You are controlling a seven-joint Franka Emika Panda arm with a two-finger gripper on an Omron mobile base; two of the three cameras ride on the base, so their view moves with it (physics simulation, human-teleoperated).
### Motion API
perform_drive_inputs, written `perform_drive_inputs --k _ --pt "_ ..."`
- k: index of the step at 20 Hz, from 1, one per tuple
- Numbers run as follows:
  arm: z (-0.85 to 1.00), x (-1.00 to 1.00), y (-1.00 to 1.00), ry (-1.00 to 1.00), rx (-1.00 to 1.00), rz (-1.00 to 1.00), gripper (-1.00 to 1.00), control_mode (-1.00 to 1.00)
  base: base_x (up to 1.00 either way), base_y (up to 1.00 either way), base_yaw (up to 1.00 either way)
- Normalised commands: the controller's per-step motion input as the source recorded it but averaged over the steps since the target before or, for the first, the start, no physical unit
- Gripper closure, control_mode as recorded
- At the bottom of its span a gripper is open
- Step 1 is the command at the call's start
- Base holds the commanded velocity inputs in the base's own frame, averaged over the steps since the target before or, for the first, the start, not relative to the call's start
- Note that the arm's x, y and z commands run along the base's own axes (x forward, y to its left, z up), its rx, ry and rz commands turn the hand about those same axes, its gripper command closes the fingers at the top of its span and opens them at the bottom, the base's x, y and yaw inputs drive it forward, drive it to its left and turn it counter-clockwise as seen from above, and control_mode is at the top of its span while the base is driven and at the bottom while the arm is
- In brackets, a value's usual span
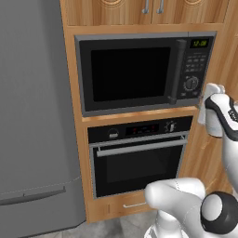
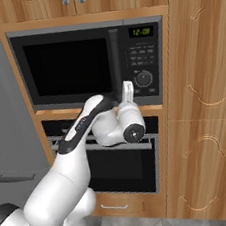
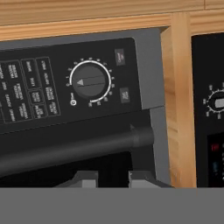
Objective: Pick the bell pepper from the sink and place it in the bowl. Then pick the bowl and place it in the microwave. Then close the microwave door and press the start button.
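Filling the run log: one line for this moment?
microwave door: closed | fingers: near door handle | dial: untouched | display: lit

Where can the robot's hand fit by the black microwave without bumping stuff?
Free: the plain wooden cabinet wall right of the black-and-grey built-in microwave, and the wood strip between it and the black oven below. Crowded: the button panel with its round dial and the dark vertical door handle, where the gripper is.

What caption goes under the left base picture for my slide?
Robot's white gripper reaches the button panel of the closed microwave, above the black oven.
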Motion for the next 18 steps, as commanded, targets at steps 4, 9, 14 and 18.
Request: perform_drive_inputs --k 4,9,14,18 --pt "0.00 0.33 0.00 -0.08 0.00 0.00 1.00 -1.00 0.00 0.00 0.00" --pt "0.00 0.36 0.00 -0.02 0.00 0.00 1.00 -1.00 0.00 0.00 0.00" --pt "-0.02 0.33 -0.02 0.00 0.00 0.00 1.00 -1.00 0.00 0.00 0.00" --pt "-0.09 0.32 -0.07 0.00 0.00 0.00 1.00 -1.00 0.00 0.00 0.00"
